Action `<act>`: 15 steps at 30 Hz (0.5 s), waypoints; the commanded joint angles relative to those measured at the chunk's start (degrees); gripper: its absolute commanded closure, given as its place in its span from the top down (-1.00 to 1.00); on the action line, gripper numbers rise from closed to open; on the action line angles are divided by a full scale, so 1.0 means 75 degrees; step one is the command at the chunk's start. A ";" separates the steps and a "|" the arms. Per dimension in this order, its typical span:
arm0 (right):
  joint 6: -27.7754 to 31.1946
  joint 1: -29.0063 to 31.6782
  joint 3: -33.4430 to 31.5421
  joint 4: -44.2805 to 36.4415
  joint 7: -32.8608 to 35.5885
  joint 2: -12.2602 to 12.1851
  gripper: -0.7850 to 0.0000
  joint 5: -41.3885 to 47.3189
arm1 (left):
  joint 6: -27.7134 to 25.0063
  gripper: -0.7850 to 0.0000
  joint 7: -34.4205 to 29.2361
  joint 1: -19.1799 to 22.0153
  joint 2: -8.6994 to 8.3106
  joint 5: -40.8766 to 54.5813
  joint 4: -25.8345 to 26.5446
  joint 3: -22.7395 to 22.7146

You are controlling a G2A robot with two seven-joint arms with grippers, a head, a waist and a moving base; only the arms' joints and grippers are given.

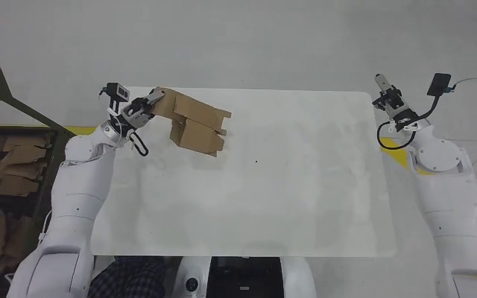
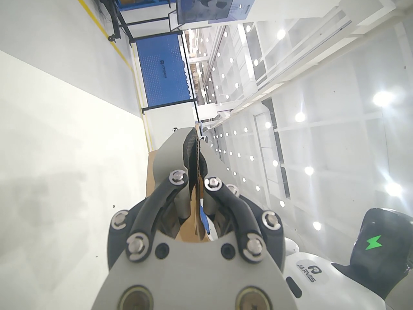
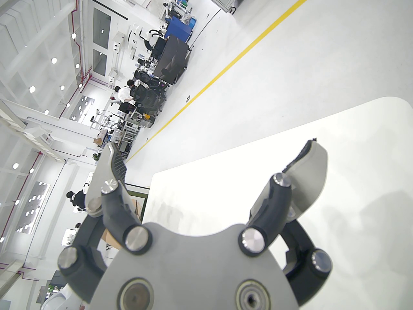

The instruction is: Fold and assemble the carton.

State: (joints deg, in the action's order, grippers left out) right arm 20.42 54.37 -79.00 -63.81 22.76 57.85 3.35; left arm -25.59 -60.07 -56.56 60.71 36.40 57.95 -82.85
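Observation:
A brown cardboard carton (image 1: 195,123), partly unfolded with flaps standing out, is held up at the table's far left corner. My left gripper (image 1: 155,97) is shut on one of its flaps at the carton's left end. In the left wrist view the flap's thin edge (image 2: 195,175) runs between the closed fingers of that gripper (image 2: 194,140). My right gripper (image 1: 384,83) hovers off the table's far right corner. The right wrist view has it (image 3: 209,153) open with nothing between its fingers.
The white table (image 1: 298,186) stretches bare between the two arms. A shelf with flat brown cardboard (image 1: 22,160) stands off the left side. A yellow floor line (image 3: 226,66) runs beyond the table's far corner.

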 commanded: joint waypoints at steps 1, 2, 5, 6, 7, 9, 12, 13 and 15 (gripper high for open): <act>0.0000 0.0000 0.0000 0.0000 0.0000 0.0000 1.00 0.0000 | -0.0002 -1.00 0.0012 0.0001 0.0035 -0.0033 0.0122 0.0157; 0.0000 0.0000 0.0000 0.0000 0.0000 0.0000 1.00 0.0000 | 0.0011 -1.00 0.0020 0.0004 0.0053 -0.0027 0.0177 0.0226; 0.0000 0.0000 0.0000 0.0000 0.0000 0.0000 1.00 0.0000 | -0.0006 -1.00 0.0144 -0.0006 0.0098 -0.0058 0.0273 0.0381; 0.0000 0.0000 0.0000 0.0000 0.0000 0.0000 1.00 0.0000 | -0.0021 -1.00 0.0189 -0.0018 0.0108 -0.0067 0.0291 0.0413; 0.0000 0.0000 0.0000 0.0000 0.0000 0.0000 1.00 0.0000 | -0.0040 -1.00 0.0220 -0.0036 0.0115 -0.0075 0.0304 0.0433; 0.0000 0.0000 0.0000 0.0000 0.0000 0.0000 1.00 0.0000 | -0.0040 -1.00 0.0220 -0.0036 0.0115 -0.0075 0.0304 0.0433; 0.0000 0.0000 0.0000 0.0000 0.0000 0.0000 1.00 0.0000 | -0.0040 -1.00 0.0220 -0.0036 0.0115 -0.0075 0.0304 0.0433; 0.0000 0.0000 0.0000 0.0000 0.0000 0.0000 1.00 0.0000 | -0.0040 -1.00 0.0220 -0.0036 0.0115 -0.0075 0.0304 0.0433; 0.0000 0.0000 0.0000 0.0000 0.0000 0.0000 1.00 0.0000 | -0.0040 -1.00 0.0220 -0.0036 0.0115 -0.0075 0.0304 0.0433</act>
State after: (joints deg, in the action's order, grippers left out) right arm 20.42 54.37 -79.00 -63.81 22.76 57.85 3.35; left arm -25.89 -58.42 -56.83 61.58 35.83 60.23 -79.61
